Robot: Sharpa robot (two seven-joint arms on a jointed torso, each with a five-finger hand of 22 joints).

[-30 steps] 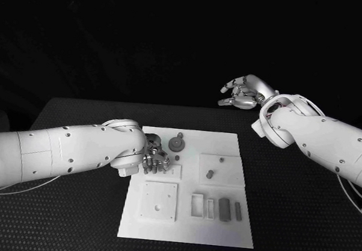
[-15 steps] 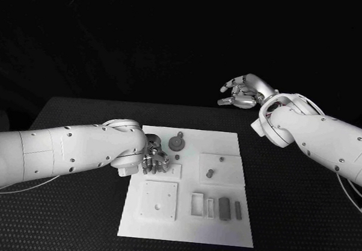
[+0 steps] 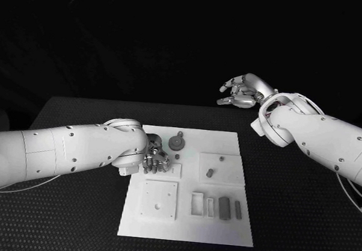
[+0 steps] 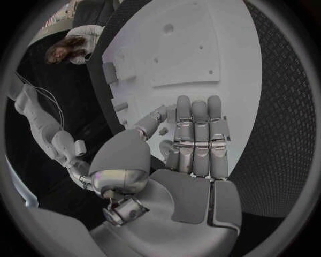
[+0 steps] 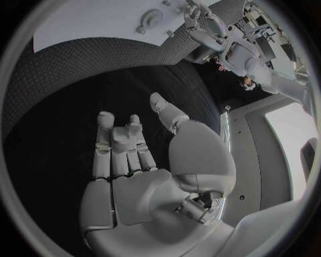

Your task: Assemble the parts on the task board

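- The task board point(image 3: 222, 143) lies in the middle of the black surface point(image 3: 301, 223); small grey parts sit on it: a round part point(image 3: 177, 143) near its far edge at about 11 o'clock, two small pegs point(image 3: 211, 173) on a raised square at 2 o'clock, and oblong pieces point(image 3: 225, 207) at 5 o'clock.
- The left hand point(image 3: 153, 156) hangs over the board's left side, at 10 o'clock, just beside the round part. Its fingers point(image 4: 198, 134) point down at the board; whether they pinch a small part I cannot tell.
- Likely step: picking or seating a part here. Best done slowly, straight down, without nudging the round part.
- The right hand point(image 3: 244, 91) is lifted well beyond the board at 1 o'clock, fingers point(image 5: 119, 144) loosely spread, holding nothing; it should stay clear.
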